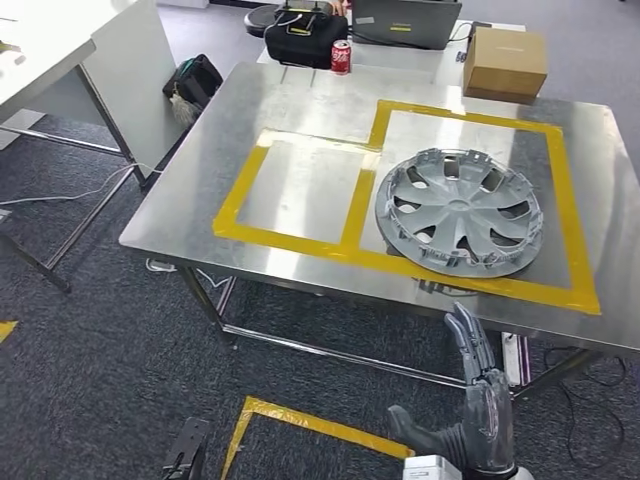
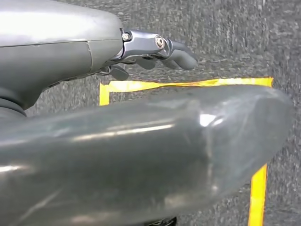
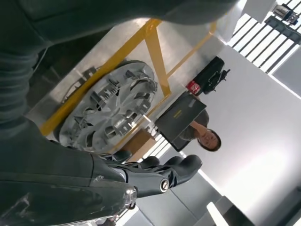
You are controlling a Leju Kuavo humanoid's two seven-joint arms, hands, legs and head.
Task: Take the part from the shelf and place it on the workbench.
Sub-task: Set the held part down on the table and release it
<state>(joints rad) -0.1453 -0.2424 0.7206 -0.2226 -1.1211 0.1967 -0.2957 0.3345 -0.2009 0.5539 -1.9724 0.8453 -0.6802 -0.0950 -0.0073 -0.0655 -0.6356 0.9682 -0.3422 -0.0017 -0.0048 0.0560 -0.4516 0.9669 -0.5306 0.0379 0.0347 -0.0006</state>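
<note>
One silver-grey hubcap (image 1: 460, 211), round with curved spokes and cut-out slots, lies flat on the steel bench (image 1: 226, 150) inside the larger of two yellow tape frames (image 1: 362, 205). The right hand (image 1: 475, 400) hangs below the bench edge, fingers spread, empty. The left hand (image 2: 156, 47) holds nothing, fingers gently curled.

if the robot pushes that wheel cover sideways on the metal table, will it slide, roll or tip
The wheel cover lies flat on the workbench, so it would probably slide, not roll or tip. The polished top looks slippery. Its thin open spokes suggest light, slightly flexible plastic.
</note>
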